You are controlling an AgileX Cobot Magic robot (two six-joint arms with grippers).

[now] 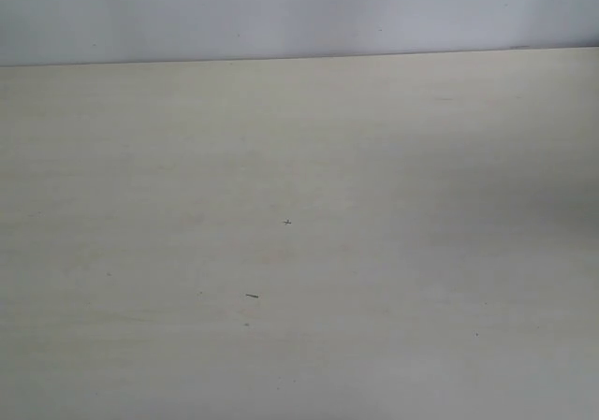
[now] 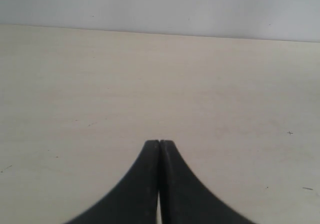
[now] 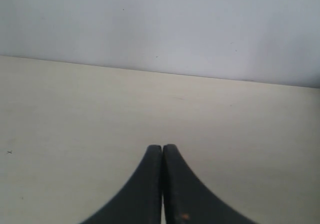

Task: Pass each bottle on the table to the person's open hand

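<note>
The pale beige table [image 1: 299, 233] fills the exterior view with only a few tiny dark specks [image 1: 251, 296] on it. No bottle shows in any view, and the person's open hand is out of view too. Neither arm appears in the exterior view. In the left wrist view my left gripper [image 2: 160, 142] is shut, its black fingertips pressed together with nothing between them, above bare table [image 2: 150, 84]. In the right wrist view my right gripper [image 3: 162, 146] is likewise shut on nothing over the table [image 3: 150, 109].
A plain grey-white wall [image 1: 299, 13] rises behind the table's far edge [image 1: 299, 58]. The same wall [image 3: 160, 24] shows in the right wrist view.
</note>
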